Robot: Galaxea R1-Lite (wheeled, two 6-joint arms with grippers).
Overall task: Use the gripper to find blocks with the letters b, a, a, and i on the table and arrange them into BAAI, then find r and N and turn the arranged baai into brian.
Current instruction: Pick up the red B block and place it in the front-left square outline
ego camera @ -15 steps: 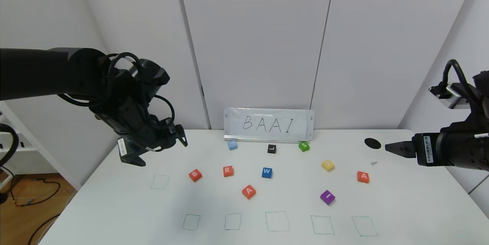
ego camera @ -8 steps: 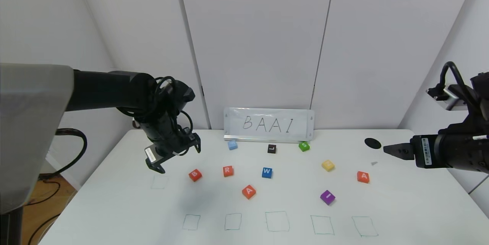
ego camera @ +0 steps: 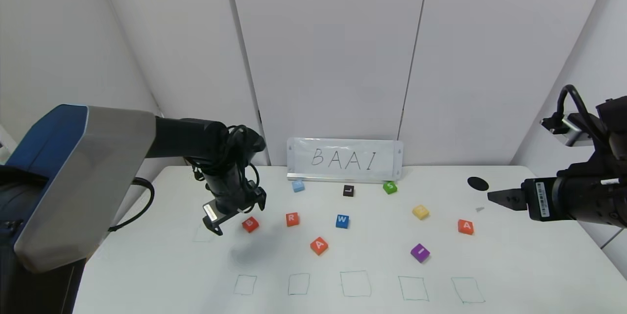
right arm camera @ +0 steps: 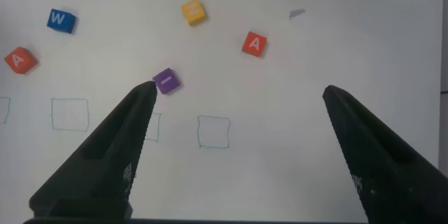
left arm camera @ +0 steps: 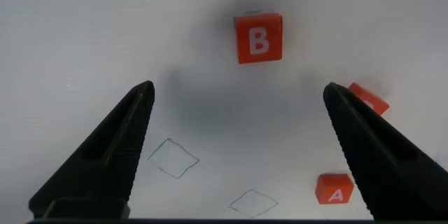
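Observation:
On the white table (ego camera: 529,265) lie the orange-red blocks B (ego camera: 250,224), A (ego camera: 319,245) and a second A (ego camera: 465,227), plus the purple I (ego camera: 420,253). The orange-red r (ego camera: 292,219) sits between B and a blue W cube. I cannot make out an N. My left gripper (ego camera: 238,211) hovers open just left of and above B. Its wrist view shows B (left arm camera: 258,38) beyond the open gripper (left arm camera: 238,94), with an A (left arm camera: 333,187) to one side. My right gripper (ego camera: 494,196) hangs open at the far right, and its wrist view shows I (right arm camera: 166,81) and A (right arm camera: 254,43).
A sign reading BAAI (ego camera: 345,159) leans on the back wall. Other cubes lie about: light blue (ego camera: 298,185), black L (ego camera: 348,190), green S (ego camera: 390,187), yellow (ego camera: 420,212), blue W (ego camera: 342,221). Green drawn squares (ego camera: 355,283) line the front. A black hole (ego camera: 477,183) lies back right.
My left arm has swung right and down from the table's left edge to just beside the B block, still open. The right gripper has edged slightly left.

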